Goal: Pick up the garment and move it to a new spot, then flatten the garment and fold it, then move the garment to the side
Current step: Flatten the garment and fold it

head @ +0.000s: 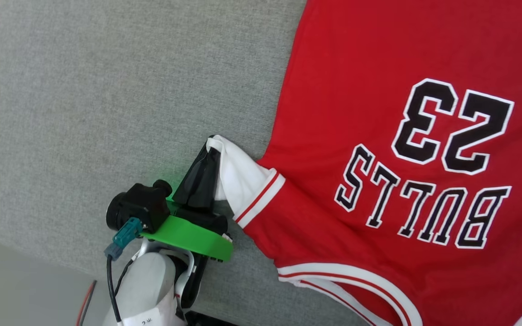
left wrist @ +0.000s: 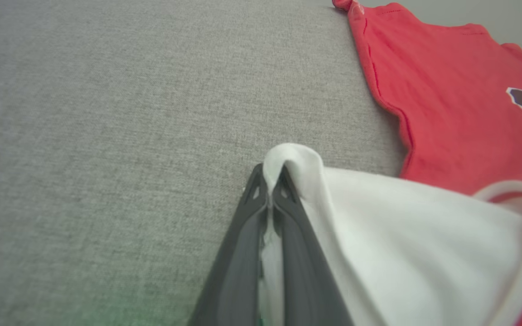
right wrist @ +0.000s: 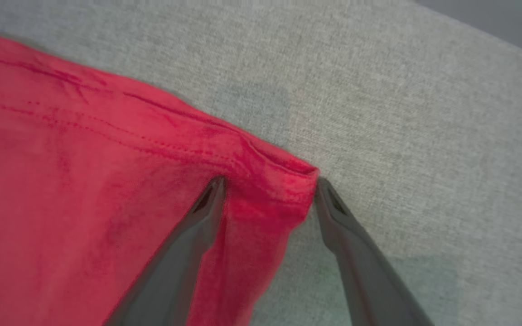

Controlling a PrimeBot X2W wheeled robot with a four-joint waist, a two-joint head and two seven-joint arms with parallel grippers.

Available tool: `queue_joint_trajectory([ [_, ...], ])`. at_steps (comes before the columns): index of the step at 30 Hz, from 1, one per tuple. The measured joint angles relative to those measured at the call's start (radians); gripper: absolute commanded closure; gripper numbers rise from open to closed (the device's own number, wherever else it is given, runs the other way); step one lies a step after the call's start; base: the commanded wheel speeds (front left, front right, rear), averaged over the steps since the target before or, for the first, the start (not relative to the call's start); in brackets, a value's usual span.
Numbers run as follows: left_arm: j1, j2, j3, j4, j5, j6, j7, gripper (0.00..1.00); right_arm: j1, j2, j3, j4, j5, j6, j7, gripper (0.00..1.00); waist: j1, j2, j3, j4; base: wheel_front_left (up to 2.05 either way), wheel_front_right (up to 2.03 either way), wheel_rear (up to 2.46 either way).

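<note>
Two grips are in play across the grey woven cloth surface (head: 107, 90). At the left, my left gripper (left wrist: 268, 179) is clenched on the folded edge of the white short sleeve (head: 243, 181), pinching it thin between the dark fingers so that, I judge, I can draw it outward and take the slack from the shoulder. Rightward, the red soft-fabric T-shirt (head: 379, 68) with striped trim lies spread on the cloth, black lettering face up, mostly flat. My right gripper (right wrist: 270, 183) stands released, jaws wide astride the red hem corner (right wrist: 297, 174), placed, I think, to close on it.
</note>
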Motion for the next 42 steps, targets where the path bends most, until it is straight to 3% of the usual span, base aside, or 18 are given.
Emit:
queue_joint_trajectory([
  [3, -0.003, -0.010, 0.011, 0.001, 0.016, -0.006, -0.002, 1.00, 0.000, -0.017, -0.003, -0.014, 0.003, 0.000, 0.000, 0.00, 0.0000, 0.0000, 0.013, 0.015, 0.00, 0.00, 0.00],
  [4, -0.003, -0.012, 0.016, 0.002, 0.020, -0.010, -0.003, 1.00, 0.000, -0.019, -0.007, -0.016, 0.003, 0.000, -0.003, 1.00, 0.0000, 0.0000, 0.014, 0.017, 0.00, 0.00, 0.00],
  [13, 0.011, -0.014, 0.059, 0.027, 0.044, -0.018, 0.002, 1.00, 0.038, -0.008, 0.040, -0.007, 0.001, -0.001, -0.094, 1.00, 0.0001, 0.0000, -0.037, 0.000, 0.00, 0.00, 0.00],
  [20, 0.061, -0.014, 0.094, 0.047, 0.060, -0.019, 0.002, 1.00, 0.134, -0.007, 0.072, -0.008, 0.073, -0.001, -0.213, 1.00, 0.0001, 0.0000, -0.128, -0.023, 0.00, 0.00, 0.00],
  [29, 0.167, -0.008, 0.138, 0.073, 0.074, -0.019, 0.002, 1.00, 0.362, -0.082, 0.108, -0.109, 0.204, 0.000, -0.333, 1.00, 0.0001, 0.0000, -0.272, -0.065, 0.00, 0.00, 0.00],
  [36, 0.225, 0.007, 0.162, 0.099, 0.074, -0.018, 0.002, 1.00, 0.644, -0.149, 0.047, -0.194, 0.277, 0.000, -0.396, 1.00, 0.0000, 0.0000, -0.382, -0.114, 0.00, 0.00, 0.00],
  [40, 0.251, 0.011, 0.176, 0.102, 0.074, -0.016, 0.002, 1.00, 0.838, -0.142, -0.013, -0.234, 0.304, 0.000, -0.426, 1.00, 0.0000, 0.0000, -0.432, -0.144, 0.00, 0.00, 0.00],
  [42, 0.268, 0.012, 0.181, 0.109, 0.074, -0.014, 0.002, 1.00, 1.024, -0.102, -0.085, -0.258, 0.315, 0.000, -0.446, 1.00, 0.0000, 0.0001, -0.472, -0.172, 0.00, 0.00, 0.00],
])
